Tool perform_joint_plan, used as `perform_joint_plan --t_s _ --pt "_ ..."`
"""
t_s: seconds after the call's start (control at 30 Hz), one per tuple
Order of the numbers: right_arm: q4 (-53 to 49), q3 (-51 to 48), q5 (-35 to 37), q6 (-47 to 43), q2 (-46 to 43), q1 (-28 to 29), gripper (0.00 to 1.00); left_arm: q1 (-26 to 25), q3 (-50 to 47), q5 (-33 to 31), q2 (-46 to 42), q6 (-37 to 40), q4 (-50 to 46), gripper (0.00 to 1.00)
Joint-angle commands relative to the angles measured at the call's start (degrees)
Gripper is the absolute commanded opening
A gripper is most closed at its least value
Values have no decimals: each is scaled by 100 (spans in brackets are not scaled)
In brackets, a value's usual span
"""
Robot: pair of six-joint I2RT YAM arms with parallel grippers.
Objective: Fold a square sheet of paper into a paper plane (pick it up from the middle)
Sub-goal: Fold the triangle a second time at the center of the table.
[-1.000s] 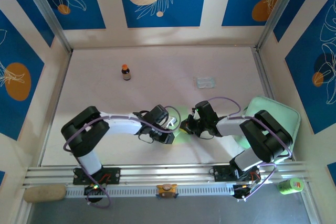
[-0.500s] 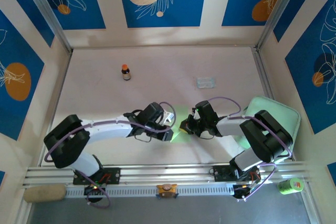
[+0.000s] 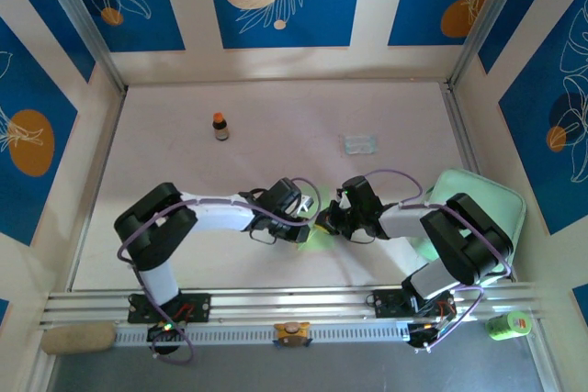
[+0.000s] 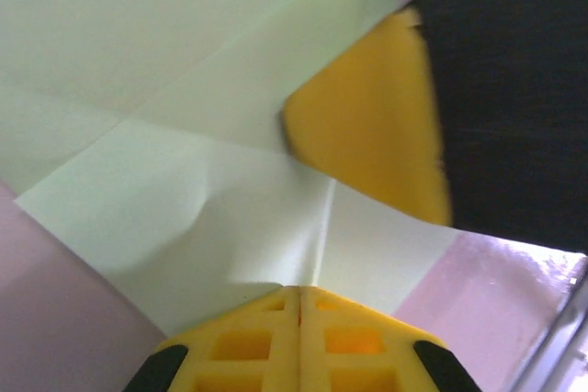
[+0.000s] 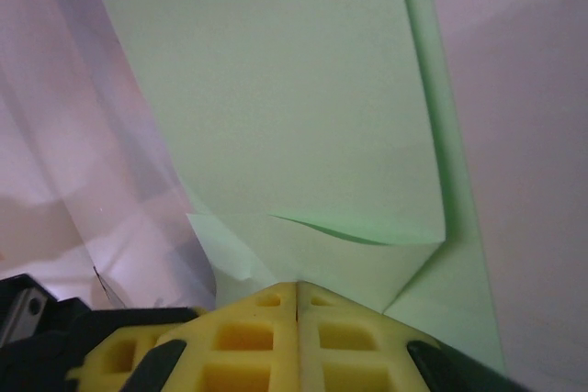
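Pale table [image 3: 276, 135] bears bottle [image 3: 220, 126], packet [image 3: 359, 144], tray [image 3: 478, 195], green paper [image 3: 315, 238]

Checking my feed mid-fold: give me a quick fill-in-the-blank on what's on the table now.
The creased paper is pale ____.
The small bottle has an ____ cap.
The tray lies on the ____ side of the table.
Missing words: green; orange; right.

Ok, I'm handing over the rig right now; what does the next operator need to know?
Left gripper: shut on the sheet of paper, pinching a creased edge.
Right gripper: shut on the same sheet from the opposite side.
Paper: mid-table, between the two arms.
Done: first flaps folded, creases visible.
Left: the remaining folds; it is no pointed dart yet.
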Motion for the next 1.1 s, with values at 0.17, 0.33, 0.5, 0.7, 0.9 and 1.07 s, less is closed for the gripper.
perform_joint_plan --t_s 0.17,0.33,0.5,0.7,0.9,1.07 --pt "-830 256 52 -479 -666 28 8 25 -536 -170 53 -143 192 5" --pt "-904 363 118 -431 -543 363 8 26 -522 -149 53 -156 234 5" --pt "-666 237 320 -175 -121 606 6 26 -517 -162 18 -181 239 4" --pt "-428 -19 379 -67 154 467 5 26 -583 -180 -3 -148 213 2" --pt "-576 22 382 -234 61 198 4 26 -669 -144 87 -148 241 0" --pt "-497 25 199 -394 9 -200 5 26 -750 -134 105 -161 274 0"
